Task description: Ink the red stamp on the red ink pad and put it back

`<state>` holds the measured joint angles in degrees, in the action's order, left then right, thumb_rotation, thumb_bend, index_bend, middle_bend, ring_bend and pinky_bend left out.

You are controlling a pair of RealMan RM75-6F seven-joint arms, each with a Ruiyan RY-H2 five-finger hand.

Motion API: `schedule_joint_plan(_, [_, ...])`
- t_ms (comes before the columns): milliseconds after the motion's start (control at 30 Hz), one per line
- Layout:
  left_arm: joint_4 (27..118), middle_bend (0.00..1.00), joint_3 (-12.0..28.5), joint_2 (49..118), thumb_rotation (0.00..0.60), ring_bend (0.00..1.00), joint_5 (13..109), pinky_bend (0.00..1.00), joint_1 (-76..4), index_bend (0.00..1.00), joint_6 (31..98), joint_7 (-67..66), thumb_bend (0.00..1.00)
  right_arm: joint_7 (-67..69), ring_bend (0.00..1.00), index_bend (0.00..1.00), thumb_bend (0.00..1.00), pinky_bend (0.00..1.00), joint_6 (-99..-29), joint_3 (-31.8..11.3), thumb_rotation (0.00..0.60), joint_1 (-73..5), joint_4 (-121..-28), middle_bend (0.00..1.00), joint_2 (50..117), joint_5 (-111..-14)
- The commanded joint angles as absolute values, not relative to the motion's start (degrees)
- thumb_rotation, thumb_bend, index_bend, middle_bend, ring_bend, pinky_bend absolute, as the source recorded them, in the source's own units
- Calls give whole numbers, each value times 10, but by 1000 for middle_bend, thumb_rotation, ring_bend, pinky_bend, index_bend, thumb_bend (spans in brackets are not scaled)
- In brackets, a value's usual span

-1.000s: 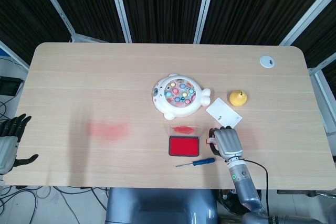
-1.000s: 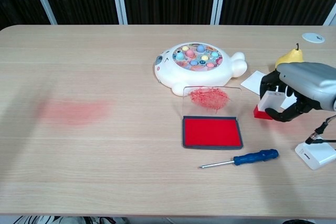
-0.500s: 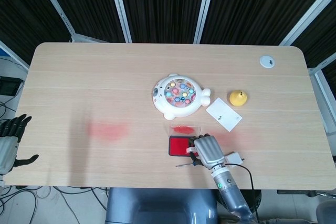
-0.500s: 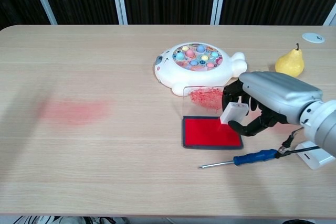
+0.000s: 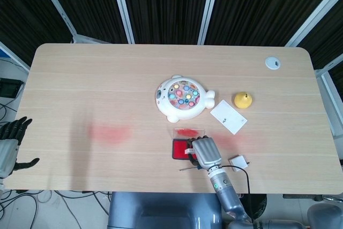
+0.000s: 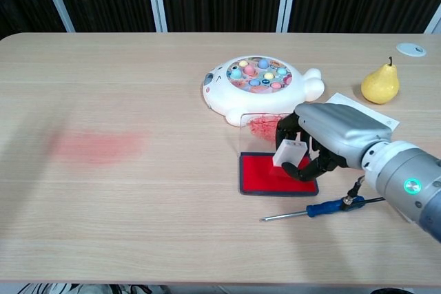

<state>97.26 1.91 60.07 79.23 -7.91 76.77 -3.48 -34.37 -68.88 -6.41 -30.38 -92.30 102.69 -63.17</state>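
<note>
My right hand (image 6: pixel 324 142) grips the red stamp (image 6: pixel 289 153), whose white handle shows between the fingers, and holds it down over the red ink pad (image 6: pixel 265 174). From the head view the same right hand (image 5: pixel 205 153) covers the right half of the ink pad (image 5: pixel 179 149), and the stamp (image 5: pixel 188 152) barely shows at its left edge. The pad's clear lid (image 6: pixel 272 129) stands open behind it, smeared red. My left hand (image 5: pixel 9 144) hangs open off the table's left edge, holding nothing.
A white fishing-game toy (image 6: pixel 258 86) sits just behind the pad. A blue-handled screwdriver (image 6: pixel 324 207) lies in front of it. A yellow pear (image 6: pixel 380 85), a white card (image 5: pixel 229 117) and a small white block (image 5: pixel 238 161) are to the right. A red smear (image 6: pixel 96 147) stains the tabletop at left.
My right hand lifted the stamp from its spot right of the pad, carried it left and lowered it onto the red ink pad. The left hand stayed still.
</note>
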Motion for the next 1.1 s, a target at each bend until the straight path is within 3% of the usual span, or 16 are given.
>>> schedule_joint_plan(33, [974, 0, 19, 600, 600, 0, 791, 0, -80, 0, 766, -35, 42, -338, 493, 773, 566, 440, -685, -66, 600, -305, -907, 622, 1039, -630])
schedule_joint_plan(667, [979, 0, 22, 597, 600, 0, 780, 0, -81, 0, 760, -28, 42, -331, 493, 780, 568, 440, -670, -75, 600, -307, -818, 624, 1100, -611])
schedule_joint_plan(1100, [981, 0, 22, 597, 600, 0, 779, 0, -82, 0, 759, -29, 42, -342, 493, 780, 567, 440, -685, -88, 600, -308, -842, 625, 1096, -624])
